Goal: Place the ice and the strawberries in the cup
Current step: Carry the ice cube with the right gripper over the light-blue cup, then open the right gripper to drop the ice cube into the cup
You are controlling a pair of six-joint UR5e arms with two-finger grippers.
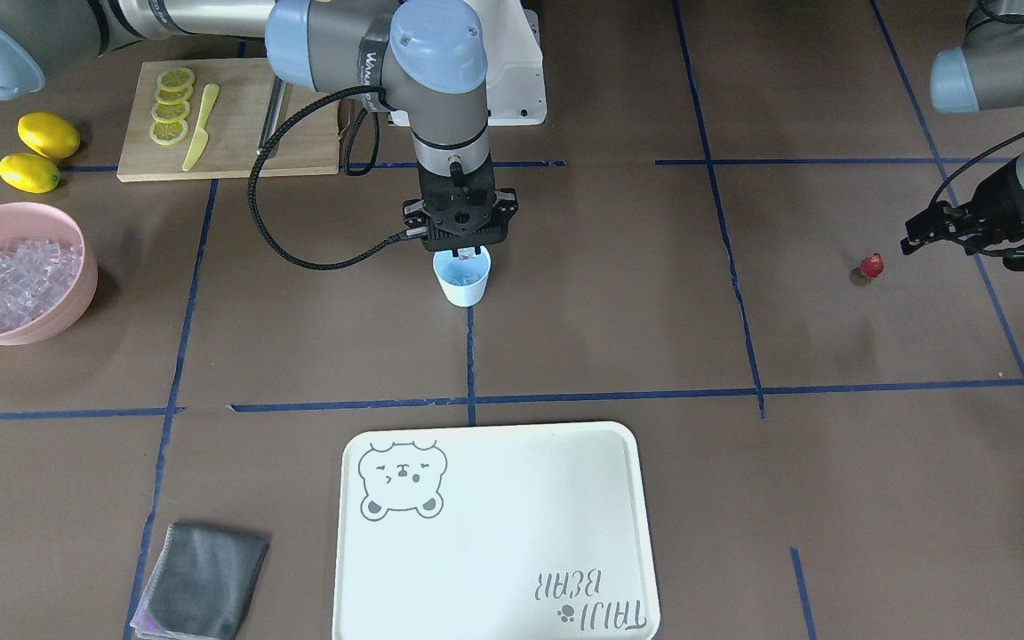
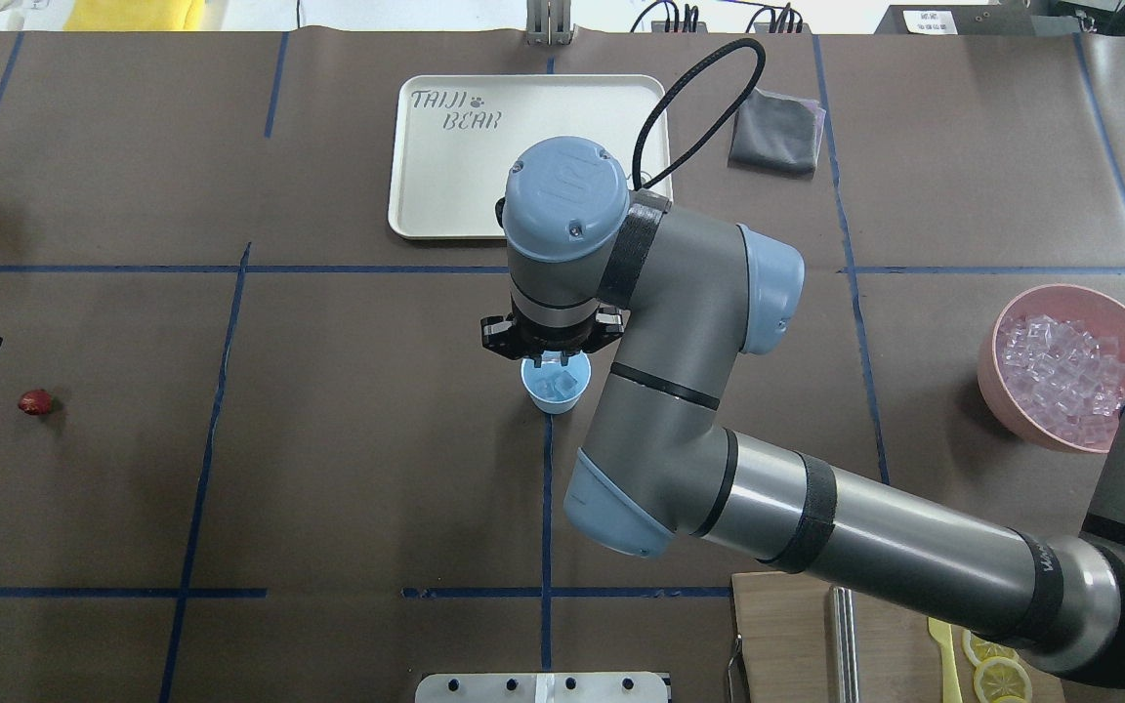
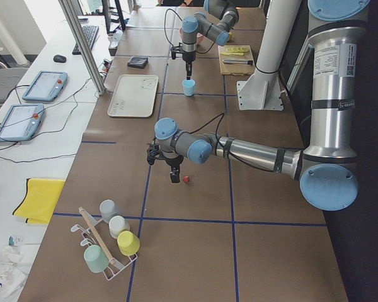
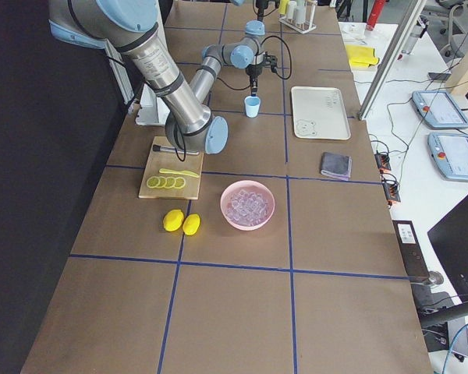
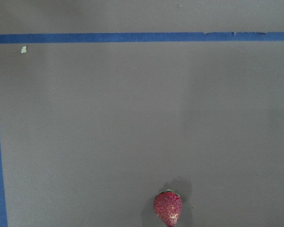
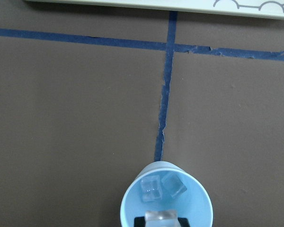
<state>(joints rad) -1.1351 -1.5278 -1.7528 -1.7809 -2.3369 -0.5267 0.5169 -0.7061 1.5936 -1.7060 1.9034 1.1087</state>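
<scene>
Fingers of the right gripper (image 1: 470, 252) pinch an ice cube (image 6: 161, 218) just above the light-blue cup (image 1: 463, 284), which stands mid-way across the worktop (image 2: 328, 439) with two cubes (image 6: 151, 188) inside. Seen from overhead, the strawberry (image 2: 34, 402) lies at the cup's 9 o'clock, well apart, near the left gripper (image 1: 916, 238); its fingers are spread wide.

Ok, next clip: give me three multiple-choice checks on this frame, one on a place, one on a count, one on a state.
1. Where is the strawberry?
A in the cup
B on the tray
C on the bare table

2. How many whole lemons are there?
A two
B three
C five

3. The cup is:
A upright and empty
B tipped over
C upright with ice in it

Answers:
1. C, it lies alone on the brown surface, far from the cup.
2. A, two lie side by side.
3. C, the right wrist view shows clear cubes inside.
</scene>
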